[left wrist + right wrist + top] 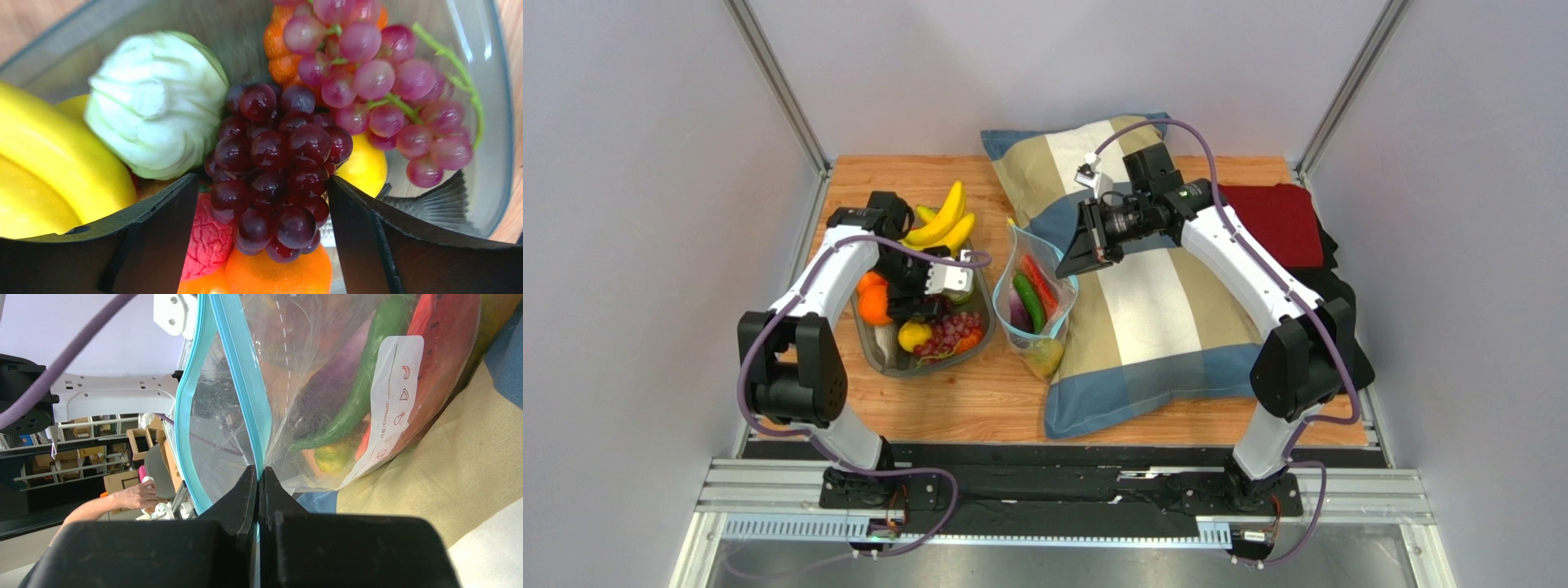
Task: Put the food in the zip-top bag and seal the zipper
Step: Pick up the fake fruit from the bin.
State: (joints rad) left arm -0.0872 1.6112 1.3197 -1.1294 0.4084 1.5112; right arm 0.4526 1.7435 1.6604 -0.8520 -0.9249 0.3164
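Observation:
The clear zip-top bag (pixel 1032 306) stands open against the pillow, holding green, purple, red and yellow food. My right gripper (pixel 1069 251) is shut on the bag's light-blue zipper (pixel 242 373) at the mouth edge (pixel 258 471). The white label (pixel 393 392) faces the pillow side, with a green pepper (pixel 362 386) and an eggplant (pixel 328 389) behind the plastic. My left gripper (pixel 934 294) is open, down in the grey dish (pixel 891 365). Its fingers straddle a dark purple grape bunch (pixel 276 165), midway point (pixel 264 180), with a small gap on each side.
The dish (pixel 491 122) also holds a lighter grape bunch (pixel 374 67), a pale green cabbage (pixel 156 101), bananas (pixel 55 159), an orange (pixel 276 275) and a lemon (pixel 365 165). A striped pillow (pixel 1149 319) and a red cloth (pixel 1277 221) lie to the right.

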